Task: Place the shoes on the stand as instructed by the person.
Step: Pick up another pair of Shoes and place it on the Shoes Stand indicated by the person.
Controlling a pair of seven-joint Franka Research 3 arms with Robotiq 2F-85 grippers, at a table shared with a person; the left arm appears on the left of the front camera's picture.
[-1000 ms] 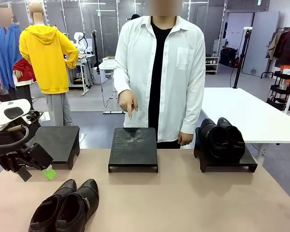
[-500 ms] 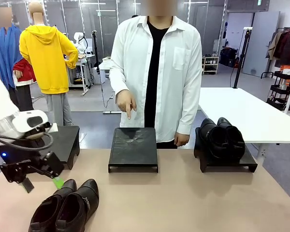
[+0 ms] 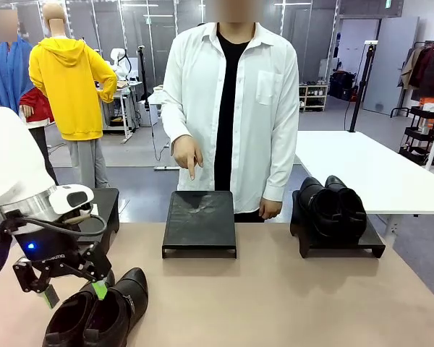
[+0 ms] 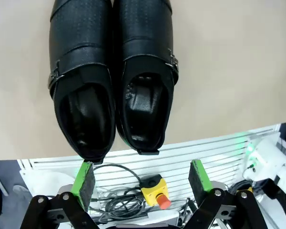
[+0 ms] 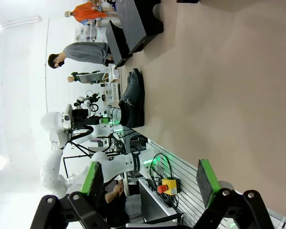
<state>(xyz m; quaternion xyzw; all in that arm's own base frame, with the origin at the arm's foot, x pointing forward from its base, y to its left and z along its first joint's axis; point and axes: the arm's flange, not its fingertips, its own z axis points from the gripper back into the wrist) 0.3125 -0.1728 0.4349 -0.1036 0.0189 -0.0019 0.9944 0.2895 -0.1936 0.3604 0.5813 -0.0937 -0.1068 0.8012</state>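
A pair of glossy black shoes (image 3: 98, 311) lies at the table's near left, heels toward the robot's edge; the same shoes (image 4: 112, 76) show from above in the left wrist view. My left gripper (image 3: 74, 293) hangs open just above their heels, and its green pads (image 4: 83, 176) stand wide apart. A second pair of shoes (image 3: 333, 206) rests on the right stand (image 3: 340, 246). The person (image 3: 231, 108) points a finger down at the bare middle stand (image 3: 200, 224). My right gripper (image 5: 150, 183) is open over bare table, holding nothing.
A third black stand (image 3: 94, 213) sits at the far left, behind my left arm. A white table (image 3: 369, 170) stands beyond the right stand. Bare tan tabletop (image 3: 275, 296) spreads across the middle and right front.
My left arm has swung from the left stand rightward and down toward the near pair of shoes. The person keeps pointing at the middle stand.
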